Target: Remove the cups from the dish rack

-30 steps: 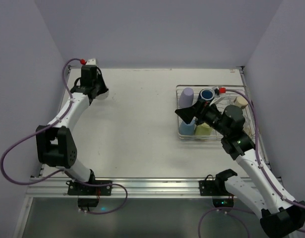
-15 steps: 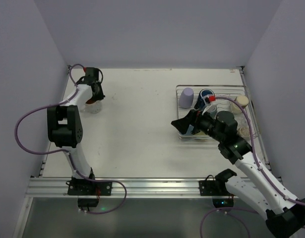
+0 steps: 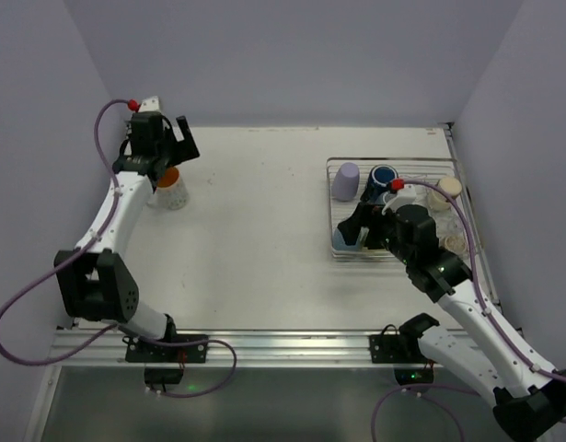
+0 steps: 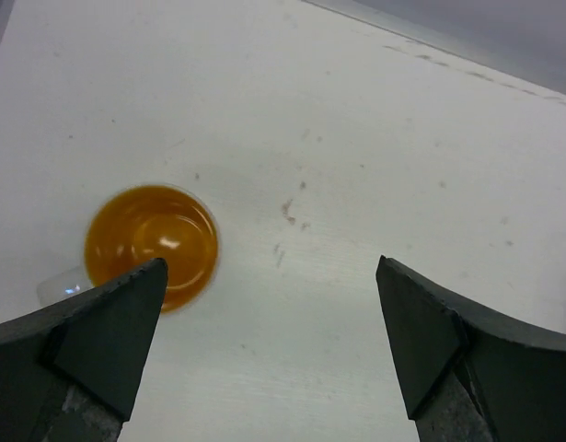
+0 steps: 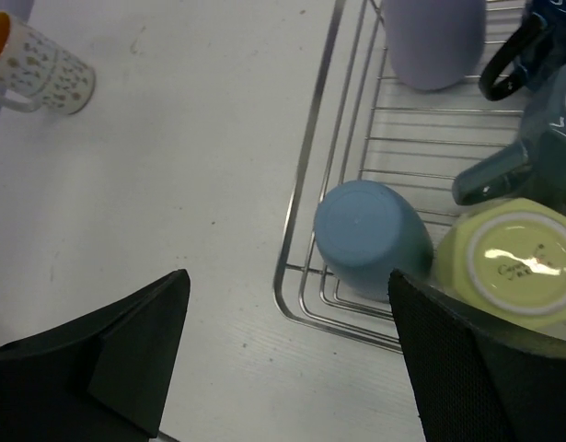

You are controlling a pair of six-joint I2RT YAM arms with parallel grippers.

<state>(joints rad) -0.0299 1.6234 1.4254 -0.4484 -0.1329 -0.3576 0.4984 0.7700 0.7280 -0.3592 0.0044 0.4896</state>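
The left pincer (image 4: 269,276) gaped wide over the bench (image 4: 402,138) and gripped nothing. The orange-inside cup (image 4: 152,244) stood upright beneath it, beside one fingertip (partly hidden behind it). The right pincer (image 5: 290,285) hung spread and empty above a corner of the dish rack (image 5: 306,175). There the light blue cup (image 5: 365,235) sat upturned beyond one fingertip, just beside the yellow-green cup (image 5: 517,262).
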